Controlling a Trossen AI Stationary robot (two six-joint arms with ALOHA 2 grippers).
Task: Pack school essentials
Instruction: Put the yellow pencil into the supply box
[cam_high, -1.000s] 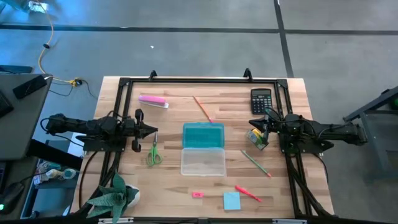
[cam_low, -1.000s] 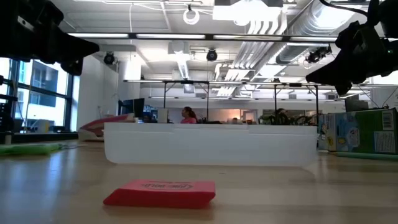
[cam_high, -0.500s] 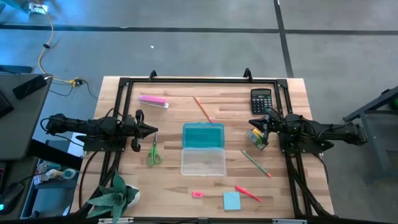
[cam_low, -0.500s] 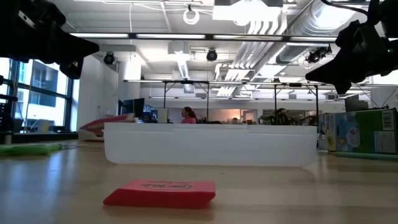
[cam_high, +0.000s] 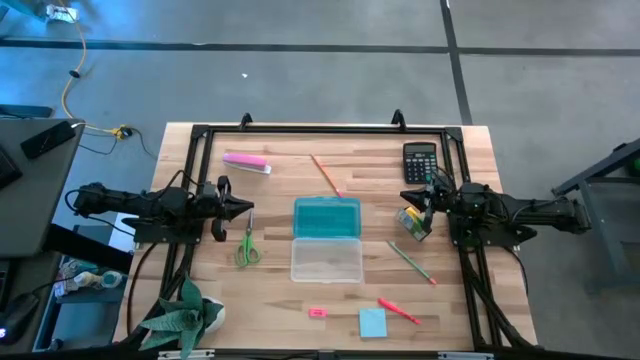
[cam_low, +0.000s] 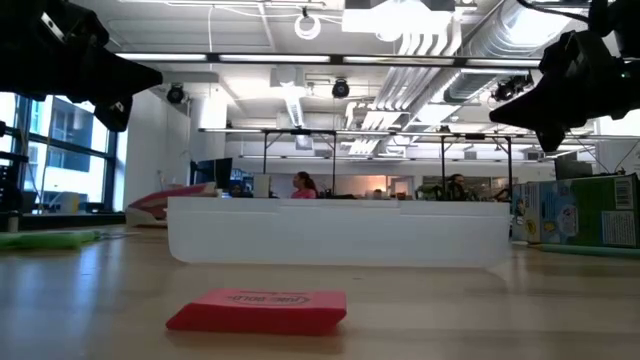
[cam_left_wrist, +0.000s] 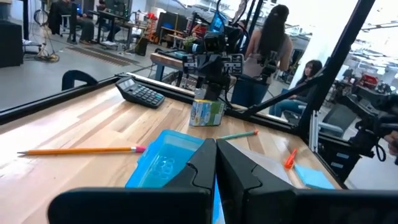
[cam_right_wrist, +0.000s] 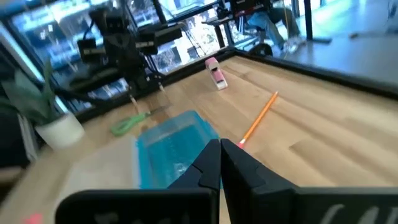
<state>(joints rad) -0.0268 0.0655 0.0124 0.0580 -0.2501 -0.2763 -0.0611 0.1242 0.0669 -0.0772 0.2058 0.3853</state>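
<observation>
The school supplies are lying scattered around the open case (cam_high: 326, 238), midway between both claws. The left claw (cam_high: 247, 209) is hovering pinched closed, empty, just above the scissors (cam_high: 246, 247). The right claw (cam_high: 407, 197), likewise closed, is poised beside the small box (cam_high: 412, 222).

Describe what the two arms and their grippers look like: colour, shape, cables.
Both arms are dark, nearly black, jointed and slender, lying over black frame rails. The left gripper and right gripper each taper to a pointed tip. In the wrist views each shows two matte black angular fingers above a broad rounded black body. Thin dark cables loop near the left arm's wrist.
</observation>
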